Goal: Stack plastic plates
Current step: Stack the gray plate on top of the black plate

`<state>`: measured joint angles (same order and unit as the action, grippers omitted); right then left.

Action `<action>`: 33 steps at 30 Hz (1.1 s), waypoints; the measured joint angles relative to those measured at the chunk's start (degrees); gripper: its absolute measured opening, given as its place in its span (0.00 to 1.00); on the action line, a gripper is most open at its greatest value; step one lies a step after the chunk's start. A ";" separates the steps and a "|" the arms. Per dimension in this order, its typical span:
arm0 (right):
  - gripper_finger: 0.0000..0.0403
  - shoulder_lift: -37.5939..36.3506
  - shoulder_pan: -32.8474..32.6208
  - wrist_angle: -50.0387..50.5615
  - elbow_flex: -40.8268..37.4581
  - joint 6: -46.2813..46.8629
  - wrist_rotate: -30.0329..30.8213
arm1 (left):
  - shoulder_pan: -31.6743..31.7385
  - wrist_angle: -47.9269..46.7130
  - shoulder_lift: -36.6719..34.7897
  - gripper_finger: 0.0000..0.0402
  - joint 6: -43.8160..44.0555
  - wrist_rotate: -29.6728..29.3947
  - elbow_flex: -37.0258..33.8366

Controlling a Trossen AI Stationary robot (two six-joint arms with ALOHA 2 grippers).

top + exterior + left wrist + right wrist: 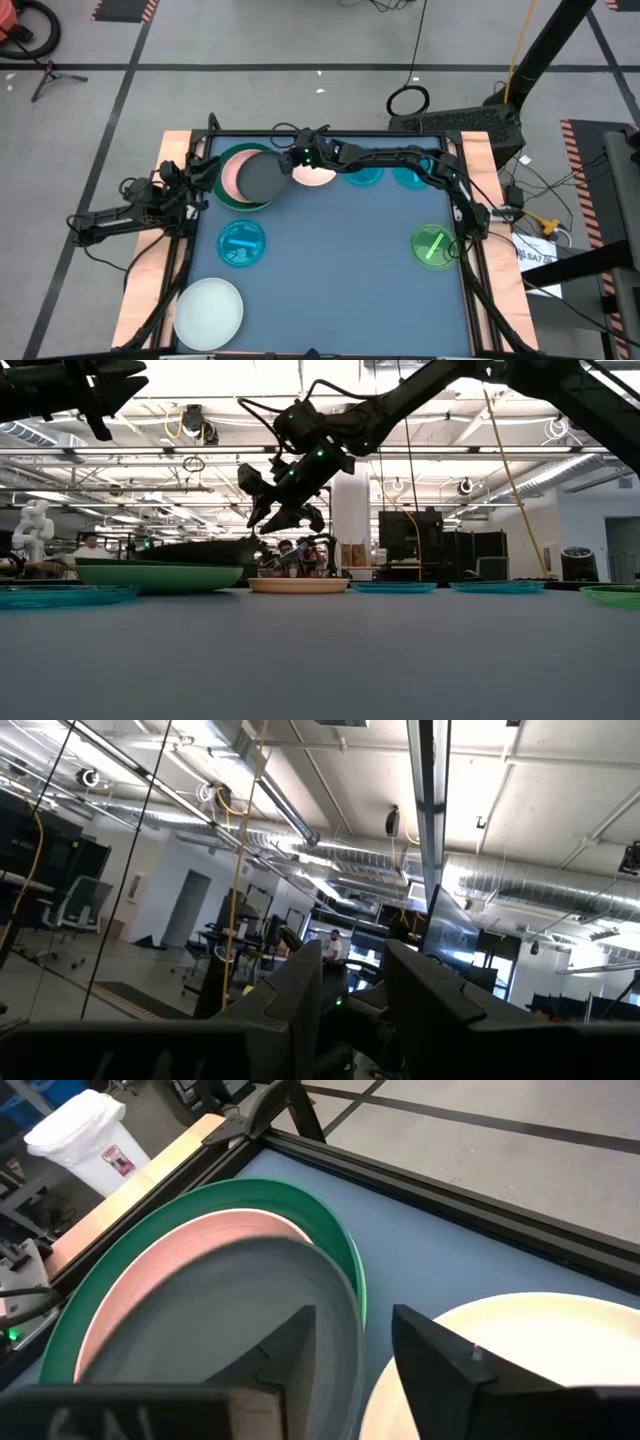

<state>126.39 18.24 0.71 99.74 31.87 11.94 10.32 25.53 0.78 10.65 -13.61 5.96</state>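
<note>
A stack stands at the table's far left. A large green plate (228, 190) lies on the table, a pink plate (233, 172) lies in it, and a dark grey plate (263, 176) lies off-centre on the pink one, toward the right and slightly tilted (205, 548). My right gripper (297, 155) is opening to let go of the grey plate's right rim (340, 1295), beside a cream plate (318, 176). My left gripper (198, 178) waits open at the table's left edge, raised and pointing up (350, 970).
Lying flat on the table are two cyan plates (363, 177) (408, 176) at the far edge, another cyan plate (241, 244) left of the middle, a bright green plate (433, 245) at the right and a white plate (208, 310) at the near left.
</note>
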 joint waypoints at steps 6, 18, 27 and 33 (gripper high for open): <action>0.37 0.00 -0.01 0.03 0.00 -0.56 -0.03 | 0.00 -0.01 0.01 0.29 -0.06 0.02 0.00; 0.36 -3.06 -6.74 4.30 -0.70 -15.99 4.36 | 0.00 -2.45 0.01 0.29 1.00 0.04 0.00; 0.36 -17.96 -13.68 12.88 -14.02 -25.24 15.11 | -0.02 -4.51 3.19 0.29 7.26 3.00 0.02; 0.36 -32.07 -16.06 6.83 -30.06 -28.15 12.74 | -0.77 2.02 11.51 0.29 11.24 4.15 0.04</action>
<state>94.32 2.18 7.54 69.69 3.72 24.68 9.55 27.55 12.30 21.89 -9.46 6.00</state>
